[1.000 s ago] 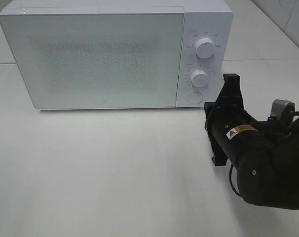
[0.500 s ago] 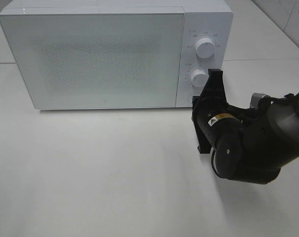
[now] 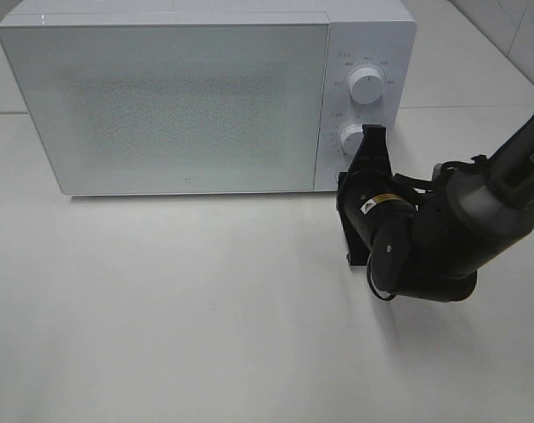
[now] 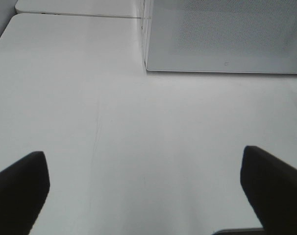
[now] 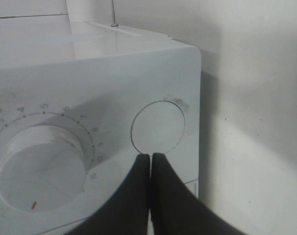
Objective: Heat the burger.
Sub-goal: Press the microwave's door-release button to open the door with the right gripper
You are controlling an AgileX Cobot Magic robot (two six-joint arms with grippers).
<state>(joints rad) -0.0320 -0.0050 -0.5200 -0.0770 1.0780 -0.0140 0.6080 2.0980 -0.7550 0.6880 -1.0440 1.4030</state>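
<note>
The right gripper (image 5: 150, 157) is fully closed, with its fingertips pressed together at the lower edge of the round button (image 5: 158, 126), beside the lower dial (image 5: 40, 166) on the control panel of the microwave (image 3: 188, 97). The left gripper (image 4: 142, 154) is wide open and holds nothing, positioned above the bare white surface (image 3: 161, 308) in front of the microwave. The burger is not visible in any view; the microwave door (image 3: 166, 106) is shut and its frosted panel hides the interior.

Microwave (image 3: 161, 97) at table (image 3: 161, 335) rear — right gripper (image 5: 151, 156) before it, at button (image 5: 158, 125) beside dial (image 5: 40, 169)
</note>
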